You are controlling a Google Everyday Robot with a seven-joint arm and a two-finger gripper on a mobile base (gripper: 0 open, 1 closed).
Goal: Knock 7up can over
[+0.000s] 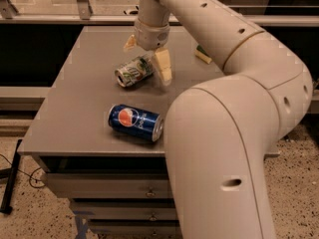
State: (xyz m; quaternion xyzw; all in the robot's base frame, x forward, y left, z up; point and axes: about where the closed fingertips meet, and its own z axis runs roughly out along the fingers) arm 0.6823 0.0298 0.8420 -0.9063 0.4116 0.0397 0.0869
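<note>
From where I stand the big cream arm [224, 133] fills the right side, its smooth, rounded plastic shells dotted with small holes and jointed by a thin brass-coloured ring. It bends over the table [75, 108], a flat matte grey slab with square edges, above a stack of grey metal drawers [149, 188].

The gripper [147, 56] hangs over the far middle of the tabletop. Its two pale, wedge-shaped fingers [163, 67] are spread apart and pinch nothing. The nearer one points down to the right of the can; only the tip of the other shows behind the round wrist.

The 7up can [133, 71] lies on its side on the table just below the gripper, a shiny whitish-silver cylinder with green markings. Its silver rim faces the near left and its far end reaches in under the gripper, right beside the nearer finger. I cannot tell whether finger and can touch.

Nearer the front edge lies the Pepsi can [135, 122], also on its side. It is glossy blue with the round red, white and blue logo facing up and its silver end turned right, well apart from the 7up can.

A small yellowish piece [203, 55] sits on the table behind the arm. The floor [299, 183] is speckled stone.
</note>
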